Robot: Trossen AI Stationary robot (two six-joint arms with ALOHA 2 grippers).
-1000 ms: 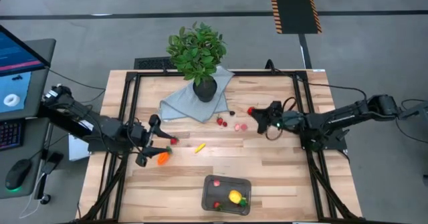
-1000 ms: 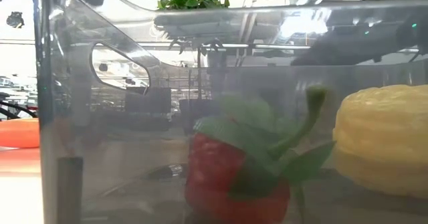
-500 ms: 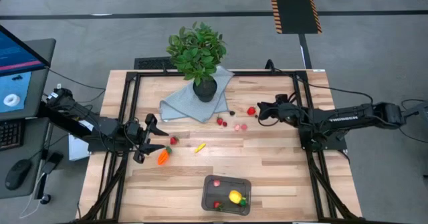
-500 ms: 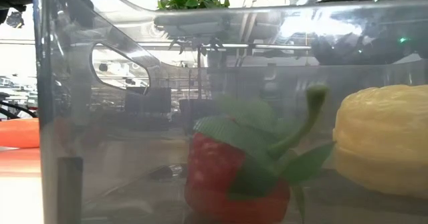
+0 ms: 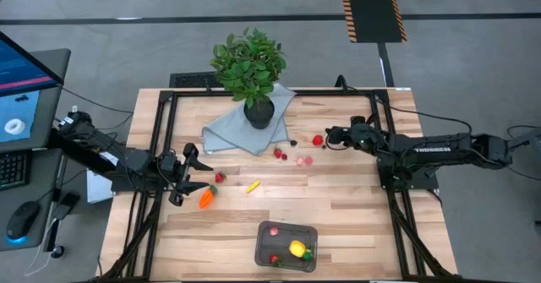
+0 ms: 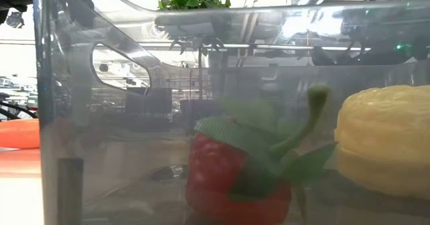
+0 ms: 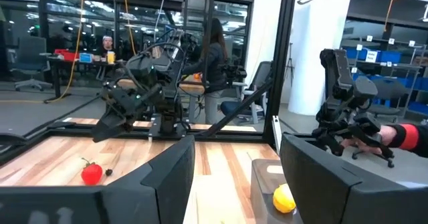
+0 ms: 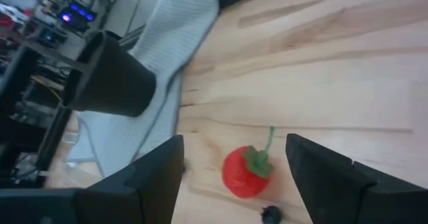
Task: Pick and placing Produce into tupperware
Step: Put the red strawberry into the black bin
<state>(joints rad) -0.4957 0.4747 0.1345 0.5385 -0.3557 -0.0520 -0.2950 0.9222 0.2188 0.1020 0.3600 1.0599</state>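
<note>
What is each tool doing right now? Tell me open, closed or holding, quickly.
Left tool: open, empty, beside the carrot.
Right tool: open, empty, lined up on the red strawberry.

The clear grey tupperware [image 5: 286,245] sits upright, holding a yellow lemon [image 5: 297,248] and a strawberry [image 5: 273,258]. Beyond it on the wood lie an orange carrot [image 5: 205,198], a yellow banana [image 5: 252,187], and red and pink berries [image 5: 281,155].
</note>
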